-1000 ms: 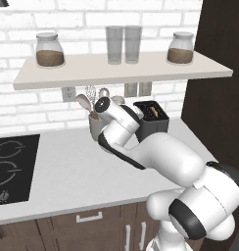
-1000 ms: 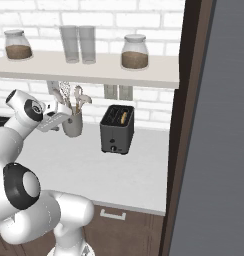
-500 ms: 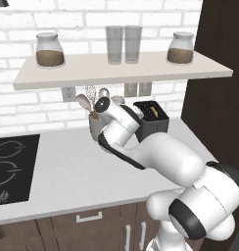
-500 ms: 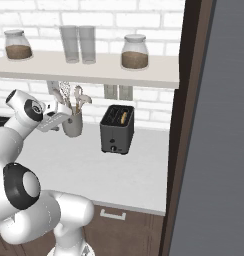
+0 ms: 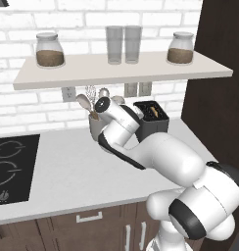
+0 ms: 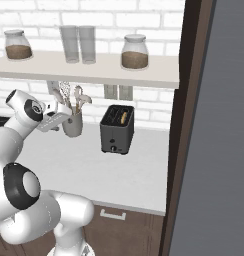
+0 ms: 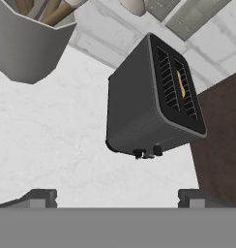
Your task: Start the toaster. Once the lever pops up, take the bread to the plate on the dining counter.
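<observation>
Pincer wide open, empty, well short of toaster; bread in slot; no legible writing.

- We see a grey utensil holder with wooden spoons on the pale worktop.
- Shelf above: two brown-filled jars at its ends, two empty glasses between.
- Black hob at left.

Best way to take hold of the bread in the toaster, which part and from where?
Pinch the bread's top edge from straight above the toaster. It stands on edge in one slot with little more than a thin strip showing, so its flat faces are the surfaces to clamp. The claw is open, apart from the toaster.
</observation>
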You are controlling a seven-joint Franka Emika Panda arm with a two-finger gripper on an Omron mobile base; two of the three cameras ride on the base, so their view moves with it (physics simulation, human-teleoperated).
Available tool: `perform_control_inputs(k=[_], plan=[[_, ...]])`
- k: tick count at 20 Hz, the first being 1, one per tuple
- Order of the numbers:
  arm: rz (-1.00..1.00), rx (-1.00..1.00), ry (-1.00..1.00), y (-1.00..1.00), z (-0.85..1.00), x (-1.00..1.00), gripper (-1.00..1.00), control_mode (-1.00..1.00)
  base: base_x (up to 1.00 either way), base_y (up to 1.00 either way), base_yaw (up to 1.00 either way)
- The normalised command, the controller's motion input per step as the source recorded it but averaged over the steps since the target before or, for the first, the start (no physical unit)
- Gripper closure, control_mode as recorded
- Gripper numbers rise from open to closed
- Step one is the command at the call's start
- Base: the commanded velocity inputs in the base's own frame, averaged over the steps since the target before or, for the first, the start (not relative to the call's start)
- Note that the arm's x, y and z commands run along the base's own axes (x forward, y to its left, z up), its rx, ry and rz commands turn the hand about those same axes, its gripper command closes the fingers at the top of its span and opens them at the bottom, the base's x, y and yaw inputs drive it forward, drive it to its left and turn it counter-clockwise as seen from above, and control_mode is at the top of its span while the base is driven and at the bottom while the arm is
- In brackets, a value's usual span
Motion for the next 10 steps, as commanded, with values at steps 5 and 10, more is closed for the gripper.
perform_control_inputs(k=[5, 10], plan=[[0.0, 0.0, 0.0, 0.0, 0.0, 0.0, -1.0, -1.0, 0.0, 0.0, 0.0], [0.0, 0.0, 0.0, 0.0, 0.0, 0.0, -1.0, -1.0, 0.0, 0.0, 0.0]])
